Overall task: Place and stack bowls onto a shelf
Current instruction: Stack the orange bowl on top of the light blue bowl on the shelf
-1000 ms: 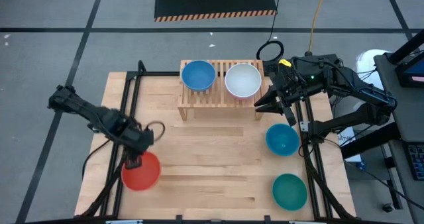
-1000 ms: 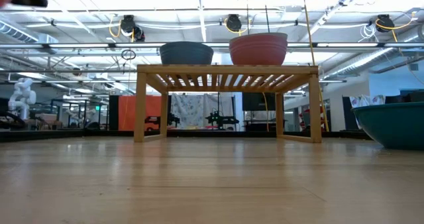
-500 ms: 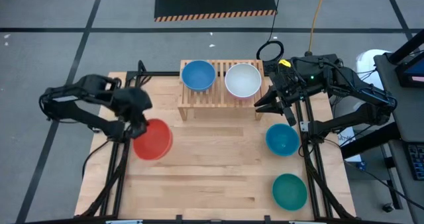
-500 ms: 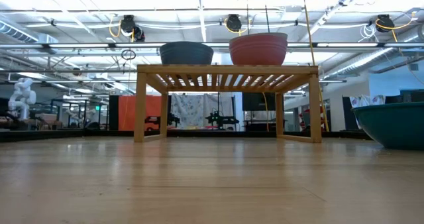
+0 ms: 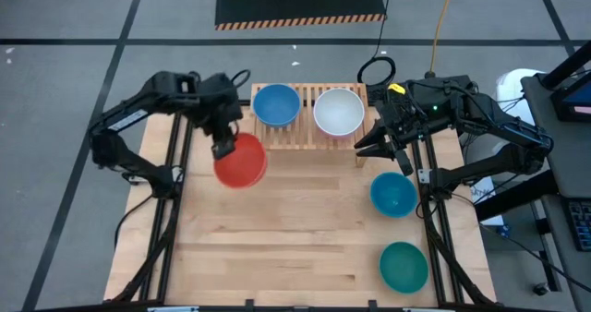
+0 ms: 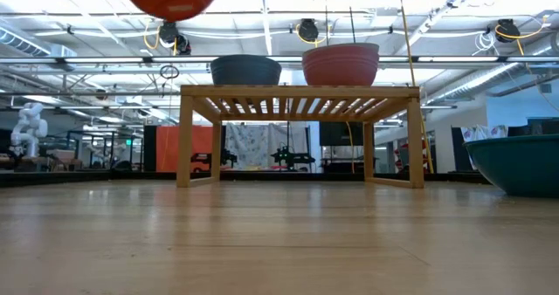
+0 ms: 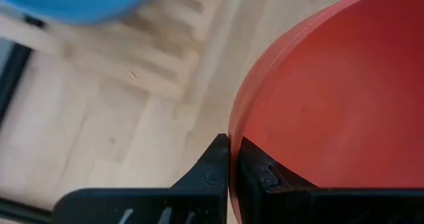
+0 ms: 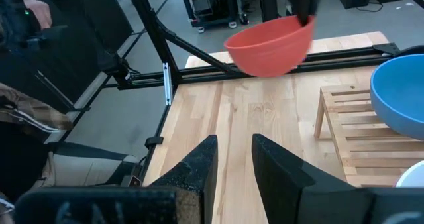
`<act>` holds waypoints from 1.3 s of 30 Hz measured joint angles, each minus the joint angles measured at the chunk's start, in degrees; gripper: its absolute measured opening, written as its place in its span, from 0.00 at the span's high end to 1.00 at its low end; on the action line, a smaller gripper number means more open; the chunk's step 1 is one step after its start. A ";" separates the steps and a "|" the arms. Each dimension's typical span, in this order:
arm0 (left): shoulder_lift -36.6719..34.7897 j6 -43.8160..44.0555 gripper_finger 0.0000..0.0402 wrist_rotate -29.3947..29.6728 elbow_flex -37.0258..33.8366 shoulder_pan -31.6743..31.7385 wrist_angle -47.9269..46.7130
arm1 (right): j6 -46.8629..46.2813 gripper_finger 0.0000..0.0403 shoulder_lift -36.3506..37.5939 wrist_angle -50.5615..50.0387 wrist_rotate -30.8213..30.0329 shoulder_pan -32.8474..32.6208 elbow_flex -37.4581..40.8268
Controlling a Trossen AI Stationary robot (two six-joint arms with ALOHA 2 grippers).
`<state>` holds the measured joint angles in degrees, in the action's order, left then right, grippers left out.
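Pale butcher-block wood, laid in long glued strips, makes up the table [image 5: 305, 229], framed by black metal rails and standing on a grey floor crossed with dark lines; a black mat edged in orange hazard stripes [image 5: 300, 5] lies beyond it, and the low view looks into a bright workshop hung with ceiling lamps and cables. Pinched on the rim of the red bowl [image 5: 241, 160], the left gripper [image 5: 224, 148] carries it in the air, its dark fingers closed tight on the smooth plastic edge. Just beyond that gripper stands the shelf [image 5: 309, 127], a low light-wood rack with a slatted top, bearing a blue bowl [image 5: 276, 104] nearest the gripper and a white bowl [image 5: 338, 112] beside it. The right gripper [image 5: 377, 144] hovers off the shelf's far end, its fingers [image 8: 199, 161] parted with nothing between them. Near it on the table sits a second blue bowl [image 5: 393, 194], and farther off a teal green bowl [image 5: 404, 266], both round and glossy.
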<state>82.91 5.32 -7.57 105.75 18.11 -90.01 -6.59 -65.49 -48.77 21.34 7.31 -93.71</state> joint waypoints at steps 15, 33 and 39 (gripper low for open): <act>11.66 -6.66 0.98 -0.55 20.25 12.65 1.58 | 1.21 0.79 0.00 -1.91 0.01 0.01 0.00; 24.34 -11.31 0.98 -6.41 29.25 25.77 0.00 | 1.33 0.79 0.00 -4.09 0.00 0.00 0.00; 25.69 -11.56 0.98 -6.47 29.25 27.26 0.00 | 1.33 0.79 0.00 -4.15 0.00 0.01 0.00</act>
<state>108.60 -6.23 -14.04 135.00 45.36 -90.02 -5.26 -65.49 -52.92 21.34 7.32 -93.71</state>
